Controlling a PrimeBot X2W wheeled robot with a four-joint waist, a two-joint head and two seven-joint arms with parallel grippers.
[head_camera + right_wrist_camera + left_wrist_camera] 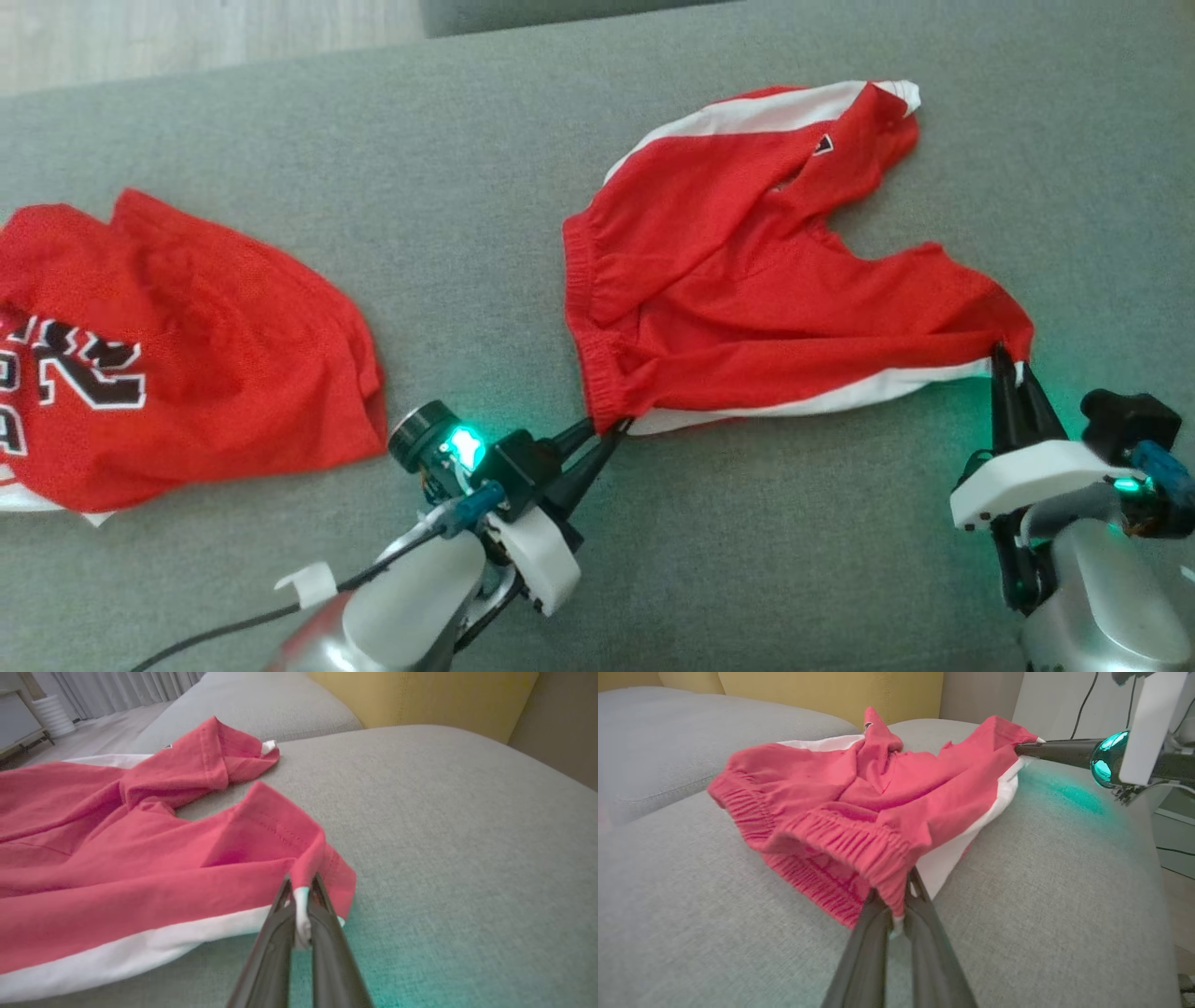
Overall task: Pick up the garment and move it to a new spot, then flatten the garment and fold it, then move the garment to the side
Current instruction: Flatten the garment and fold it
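The red shorts (pixel 747 271) lie rumpled on the grey sofa cushion (pixel 467 187), at about 1 o'clock in the head view. At 6 o'clock the left gripper (pixel 609 431) has its 2 fingers closed on the elastic waistband corner, pinching it. At 4 o'clock the right gripper (pixel 1013 364) pinches the white-striped hem corner of 1 leg. The white edge runs nearly straight between them. A red jersey (pixel 177 355) lies well apart at 9 o'clock.

Soft, even daylight leaves only faint shadows under the shorts (pixel 747 280), green lamps (pixel 464 448) on the wrists tint the sofa (pixel 467 140) nearby, and the wide wrist views bend at their edges, slightly soft, reds washed pink.
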